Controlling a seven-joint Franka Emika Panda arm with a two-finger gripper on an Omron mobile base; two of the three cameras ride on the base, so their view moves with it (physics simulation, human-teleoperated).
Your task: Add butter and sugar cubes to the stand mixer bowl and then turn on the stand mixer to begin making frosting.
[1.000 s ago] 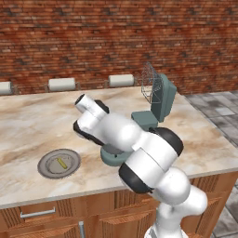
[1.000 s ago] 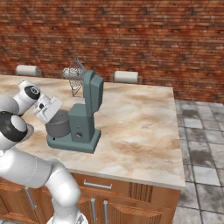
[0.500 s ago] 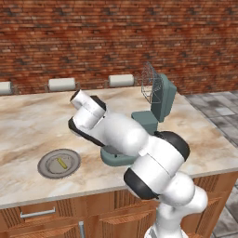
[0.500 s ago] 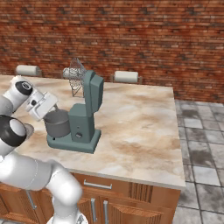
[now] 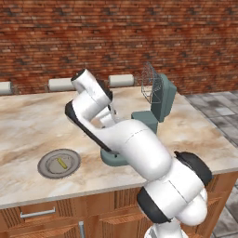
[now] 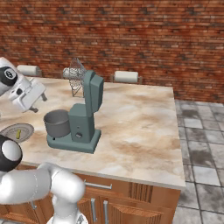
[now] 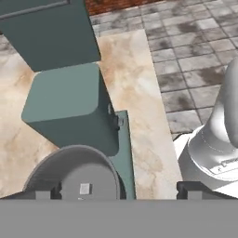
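Observation:
The dark teal stand mixer (image 6: 85, 113) stands on the counter with its head tilted back and its whisk (image 6: 75, 75) raised. The grey stand mixer bowl (image 6: 57, 123) sits on its base. In the hand view I look down into the bowl (image 7: 79, 174), where one pale sugar cube (image 7: 84, 188) lies on the floor. My gripper (image 6: 37, 104) hangs open and empty above and to the left of the bowl; its fingertips (image 7: 44, 193) are clear of the bowl. The yellow butter (image 5: 61, 162) lies on the grey plate (image 5: 46, 169), left of the mixer (image 5: 158, 100).
The mixer's small knob (image 7: 115, 122) shows on the column's front. Chair backs (image 6: 127, 77) line the counter's far edge before the brick wall. The counter (image 6: 144, 131) ends at the right, with tiled floor (image 6: 201, 135) beyond. My own arm (image 5: 135, 148) covers much of the mixer's base.
My hand has drawn back up and to the left from over the bowl, and its jaws have spread wide. The plate, the butter and the mixer have stayed put.

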